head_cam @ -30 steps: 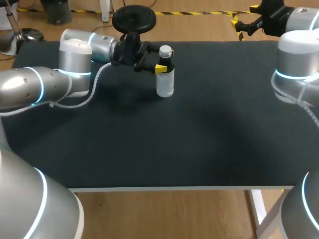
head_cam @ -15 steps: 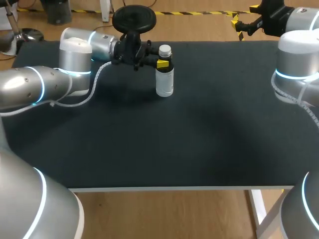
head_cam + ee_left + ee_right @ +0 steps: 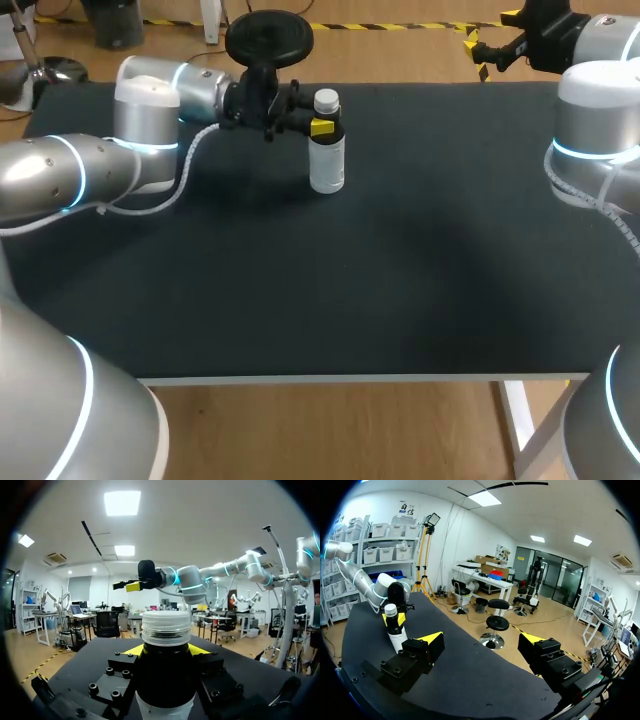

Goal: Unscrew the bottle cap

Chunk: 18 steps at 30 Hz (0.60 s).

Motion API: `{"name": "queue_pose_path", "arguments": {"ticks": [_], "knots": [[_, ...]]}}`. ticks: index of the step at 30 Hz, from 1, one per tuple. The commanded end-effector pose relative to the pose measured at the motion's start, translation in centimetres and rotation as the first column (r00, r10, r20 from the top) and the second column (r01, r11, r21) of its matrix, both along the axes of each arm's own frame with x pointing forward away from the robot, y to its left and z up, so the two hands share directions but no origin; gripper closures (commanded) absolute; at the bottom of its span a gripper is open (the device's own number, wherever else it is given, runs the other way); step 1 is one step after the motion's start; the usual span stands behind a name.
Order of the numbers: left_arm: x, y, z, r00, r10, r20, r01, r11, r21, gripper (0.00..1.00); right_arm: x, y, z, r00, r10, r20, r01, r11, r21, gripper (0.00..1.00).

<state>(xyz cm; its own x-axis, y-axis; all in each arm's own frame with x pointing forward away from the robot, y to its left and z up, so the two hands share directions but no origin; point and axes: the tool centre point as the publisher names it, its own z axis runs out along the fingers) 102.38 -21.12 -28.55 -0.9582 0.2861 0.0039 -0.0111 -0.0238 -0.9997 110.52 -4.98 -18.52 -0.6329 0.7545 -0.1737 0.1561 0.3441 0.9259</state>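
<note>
Where the bottle point(image 3: 328, 165) sits: upright on the black table point(image 3: 400, 280), near the far edge and a bit left of the middle in the head view. Pale lower body, dark upper part.
Cap point(image 3: 326, 100): white, ribbed round the side, sitting on top of the bottle and looking level. In the left wrist view it's dead ahead, poking up just above the fingers.
Left gripper point(image 3: 320, 127): comes in sideways from the left and is pinching the bottle's dark neck right under the cap, one yellow tip on each side. The neck fills the whole gap between them.
Left arm point(image 3: 150, 110): stretched along the far left part of the table, wrist pointing at the bottle.
Right gripper point(image 3: 481, 640): spread wide with nothing between the fingers. It's hanging up past the table's far right corner, well apart from the bottle.
From the right wrist view: bottle shows small across the table, ahead and off to one side of the gripper, with the left gripper clamped on it.
</note>
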Motion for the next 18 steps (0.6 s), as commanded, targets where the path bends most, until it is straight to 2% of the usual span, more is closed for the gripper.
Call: {"name": "queue_pose_path", "arguments": {"ticks": [1, 18], "knots": [[-0.05, 0.0, 0.13, 1.0, 0.002, 0.0, -0.002, 1.0, 0.006, 1.0, -0.03, -0.02, 0.01, 1.0, 0.0, 0.0, 0.0, 1.0, 0.0, 0.0], [0.06, 0.03, 0.08, 1.0, 0.018, -0.009, -0.018, 1.0, 0.016, 1.0, -0.03, -0.02, 0.01, 1.0, 0.0, 0.0, 0.0, 1.0, 0.0, 0.0]]}}
